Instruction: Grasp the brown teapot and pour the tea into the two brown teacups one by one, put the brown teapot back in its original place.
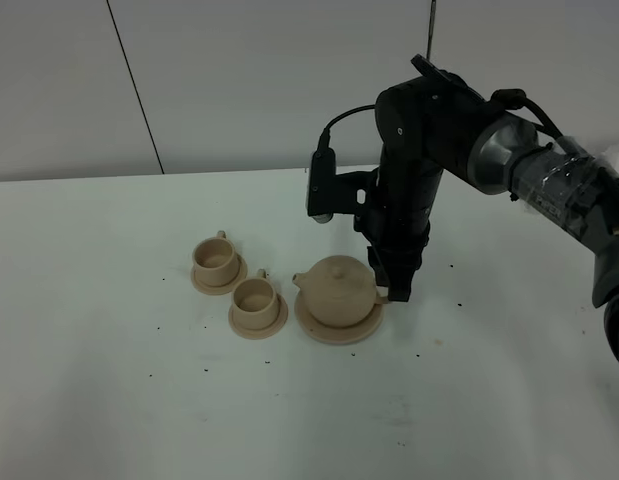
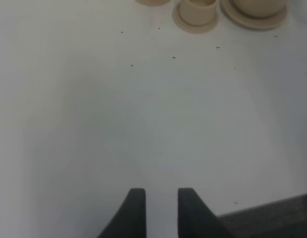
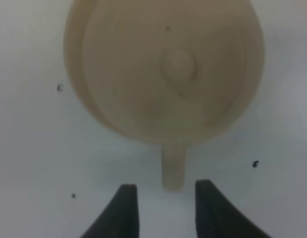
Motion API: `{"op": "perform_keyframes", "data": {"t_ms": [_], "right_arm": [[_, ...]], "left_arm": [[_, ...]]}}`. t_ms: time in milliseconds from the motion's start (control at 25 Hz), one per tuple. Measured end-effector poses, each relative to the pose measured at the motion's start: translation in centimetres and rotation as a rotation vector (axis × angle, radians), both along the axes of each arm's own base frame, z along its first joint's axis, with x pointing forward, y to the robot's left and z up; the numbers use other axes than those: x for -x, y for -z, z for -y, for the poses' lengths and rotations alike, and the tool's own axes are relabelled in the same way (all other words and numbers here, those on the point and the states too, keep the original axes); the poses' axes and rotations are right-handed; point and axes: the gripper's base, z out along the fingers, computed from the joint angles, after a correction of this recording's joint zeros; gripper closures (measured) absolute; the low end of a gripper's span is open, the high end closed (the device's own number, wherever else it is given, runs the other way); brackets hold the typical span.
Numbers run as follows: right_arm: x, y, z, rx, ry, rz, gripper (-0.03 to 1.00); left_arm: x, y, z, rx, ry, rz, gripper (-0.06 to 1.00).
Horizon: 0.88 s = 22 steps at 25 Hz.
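1. Nearest you, the white table (image 1: 109, 400) gives a wide stretch of open surface along the front and out to the left, marked only by scattered dark specks (image 1: 152, 376)
2. The left claw (image 2: 160, 215) hangs high over that open surface, well apart from the crockery. Its jaws stand a narrow gap apart, with only table showing between them and nothing touched. A dark strip that may be the table's near edge (image 2: 272, 218) runs just beside it
3. The nearer teacup (image 1: 255, 298) sits upright on its small saucer (image 1: 271, 325), just left of the big saucer (image 1: 334, 332). You cannot tell from these views whether it holds tea
4. The brown teapot (image 1: 337, 285) stands upright on the big saucer with its lid and knob (image 3: 178, 63) in place and its spout toward the cups. The contents are hidden
5. The right claw (image 3: 165, 210) points down at the teapot's right side. Its jaws are parted wider than the handle (image 3: 173, 171), whose tip lies just short of the gap. It holds nothing
6. The farther teacup (image 1: 216, 258) sits on its own saucer, left of and behind the first
7. Behind the arm, the table's far edge (image 1: 139, 177) meets the grey wall (image 1: 239, 80)
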Motion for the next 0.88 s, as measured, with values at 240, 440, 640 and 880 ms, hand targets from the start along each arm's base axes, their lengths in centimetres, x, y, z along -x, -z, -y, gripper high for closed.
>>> {"op": "perform_keyframes", "data": {"t_ms": [240, 440, 640, 880], "right_arm": [[0.0, 0.5, -0.1, 0.002, 0.000, -0.010, 0.70], [-0.1, 1.0, -0.2, 0.002, 0.000, -0.022, 0.70], [-0.1, 1.5, -0.2, 0.004, -0.005, -0.032, 0.70], [-0.1, 2.1, -0.4, -0.008, -0.031, -0.051, 0.70]], "left_arm": [[0.0, 0.0, 0.0, 0.000, 0.000, 0.000, 0.71], [0.0, 0.0, 0.0, 0.000, 0.000, 0.000, 0.71], [0.0, 0.0, 0.0, 0.000, 0.000, 0.000, 0.71], [0.0, 0.0, 0.0, 0.000, 0.000, 0.000, 0.71]]}}
